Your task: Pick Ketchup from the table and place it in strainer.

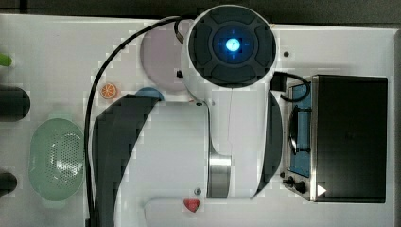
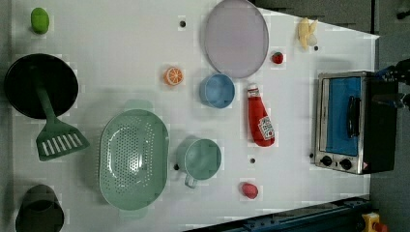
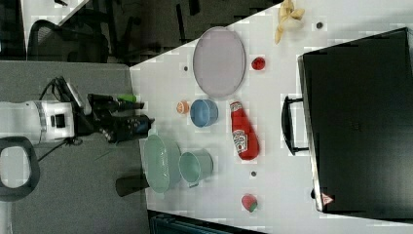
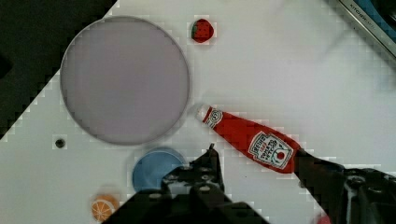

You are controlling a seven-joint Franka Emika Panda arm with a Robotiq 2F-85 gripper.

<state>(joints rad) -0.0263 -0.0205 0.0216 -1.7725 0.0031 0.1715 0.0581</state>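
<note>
Ketchup untouched, gripper poised high above it.

The Ketchup [image 2: 260, 122] lies flat on the white surface [image 2: 121, 43] between the blue bowl [image 2: 217, 90] and the toaster oven [image 2: 349, 122], well apart from the strainer [image 2: 133, 158]. Its rounded body could roll or slip from a pinch. The gripper [image 4: 254, 161] hangs overhead, jaws apart, empty.

Ketchup [image 2: 260, 122] flat beside blue bowl

Ketchup [image 2: 260, 117] lies flat on table [image 2: 121, 43], left view: bowl [image 2: 217, 90] at its left, toaster oven [image 2: 352, 121] at its right | strainer [image 2: 133, 159] well left, cup [image 2: 200, 159] just beside it
</note>
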